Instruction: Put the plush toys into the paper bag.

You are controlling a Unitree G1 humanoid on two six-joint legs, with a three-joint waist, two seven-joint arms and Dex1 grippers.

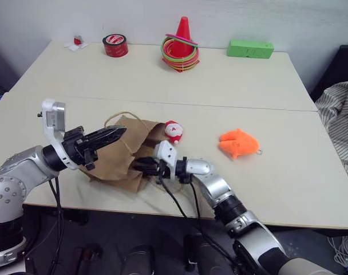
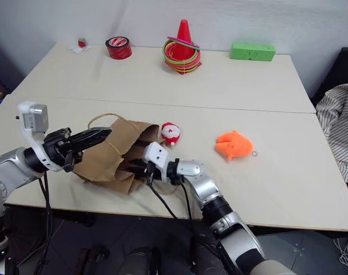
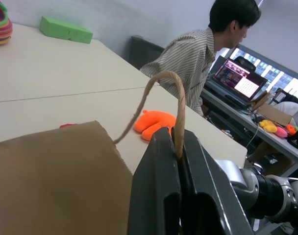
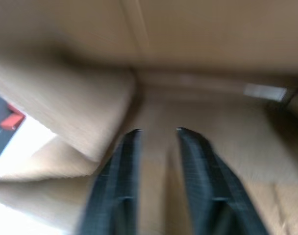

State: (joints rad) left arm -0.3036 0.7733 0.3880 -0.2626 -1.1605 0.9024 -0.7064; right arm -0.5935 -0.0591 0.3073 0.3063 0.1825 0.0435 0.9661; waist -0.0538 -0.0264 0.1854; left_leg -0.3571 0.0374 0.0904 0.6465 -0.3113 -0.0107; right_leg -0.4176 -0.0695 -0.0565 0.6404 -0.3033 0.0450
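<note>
Two plush toys are yet to be bagged, and the main risks lie in how the bag is being held. Furthest left, the left gripper (image 1: pixel 108 136) is seen with its fingers (image 3: pixel 161 196) pressed fully together on one twisted-cord handle (image 3: pixel 166 93) of the paper bag (image 1: pixel 119 157); if that thin cord were to slip out of the pinch, the raised side would probably drop and the mouth would fall flat again. The bag lies crumpled on its side near the front edge of the surface (image 1: pixel 162 80), so it could also be dragged off by a strong pull. Next, the right gripper (image 4: pixel 156 132) is reached into the bag's mouth, its fingers parted by a modest gap with nothing held between them; the paper could be torn or pushed shut if they are spread or pulled back carelessly. Just beside the mouth lies the Santa plush (image 1: pixel 173 132), which could be knocked away by the bag's edge. Further right, well apart from the bag, the orange fish plush (image 1: pixel 238 142) rests; a long reach would be needed, during which the opening might be lost.
</note>
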